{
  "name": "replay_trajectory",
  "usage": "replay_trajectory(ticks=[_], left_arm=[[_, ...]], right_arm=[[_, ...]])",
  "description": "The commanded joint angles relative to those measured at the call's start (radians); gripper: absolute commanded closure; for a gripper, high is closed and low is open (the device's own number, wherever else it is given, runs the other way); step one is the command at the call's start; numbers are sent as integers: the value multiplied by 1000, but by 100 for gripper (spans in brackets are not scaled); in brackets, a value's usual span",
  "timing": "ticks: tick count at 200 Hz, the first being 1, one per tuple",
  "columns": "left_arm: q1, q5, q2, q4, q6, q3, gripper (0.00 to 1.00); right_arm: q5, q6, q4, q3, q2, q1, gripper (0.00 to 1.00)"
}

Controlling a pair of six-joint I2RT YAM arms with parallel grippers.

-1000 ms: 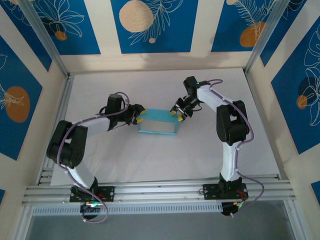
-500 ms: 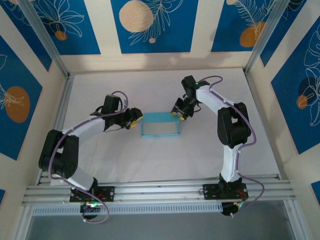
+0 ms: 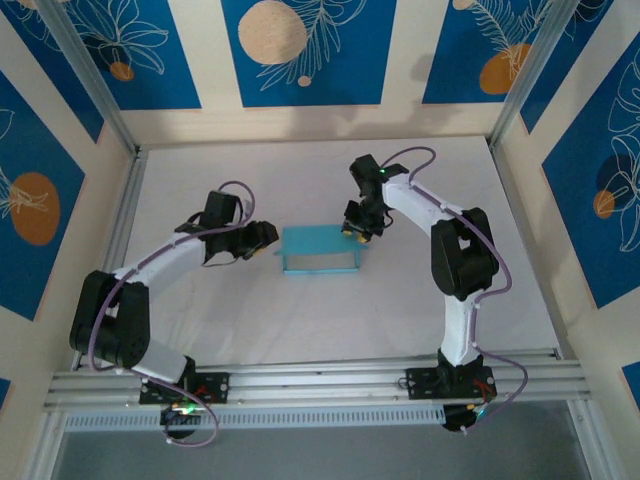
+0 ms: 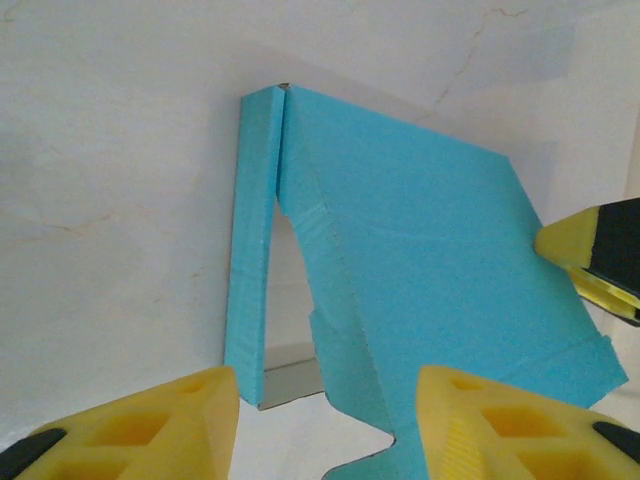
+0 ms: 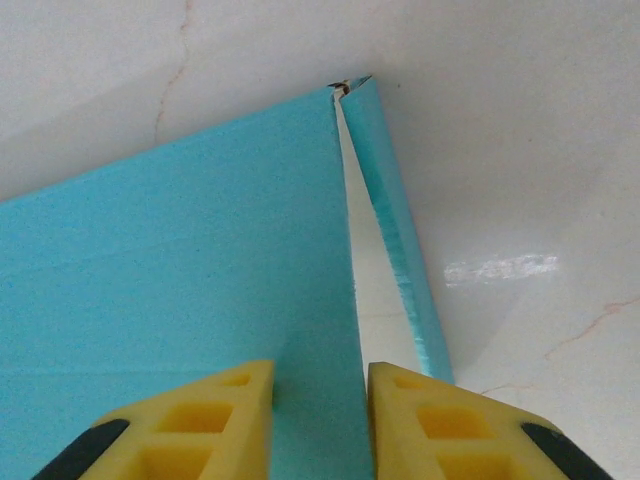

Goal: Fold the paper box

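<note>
The paper box (image 3: 318, 243) lies mid-table, light blue, part folded, with one broad panel leaning over its narrow side wall. In the left wrist view that panel (image 4: 430, 250) and a thin upright wall (image 4: 250, 230) meet at the far corner. My left gripper (image 3: 268, 238) is at the box's left end. It (image 4: 325, 380) is open, its yellow fingers either side of a notched flap edge without touching it. My right gripper (image 3: 352, 230) is at the box's right end. Its (image 5: 320, 370) fingers stand a narrow gap apart over the panel's (image 5: 170, 250) right edge.
The white table (image 3: 250, 320) is bounded by patterned blue and cream walls. An aluminium rail (image 3: 320, 378) carrying both arm bases runs along the near edge, and a slanted frame bar (image 3: 125, 210) runs down the left side.
My left gripper has drawn back a little from the box's left end. My right gripper has stayed at the box's right end, its jaws narrower. The broad panel now leans over the box's opening.
</note>
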Motion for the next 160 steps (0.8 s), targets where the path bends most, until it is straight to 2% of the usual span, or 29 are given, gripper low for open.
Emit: replay_trajectory(ticks=[1,49,87,133,160], left_arm=[[-30,-38,-11,-50,54,13,50],[-80,-113,34,-52,89,-3,52],[-105,-152,100,-36,92,-12,54],[-112,-198,122,-58,114,-17,56],[-112,-205,141,-70,114,-5,56]], right_arm=[[86,-15,-52,-12,-27,25,71],[186,-24,-78,-6,-21,64,71],[195,-33,-84,-2,-29,77,69],[179,-56,-82,14,-65,78,54],[162,-80,-87,32,-84,69,52]])
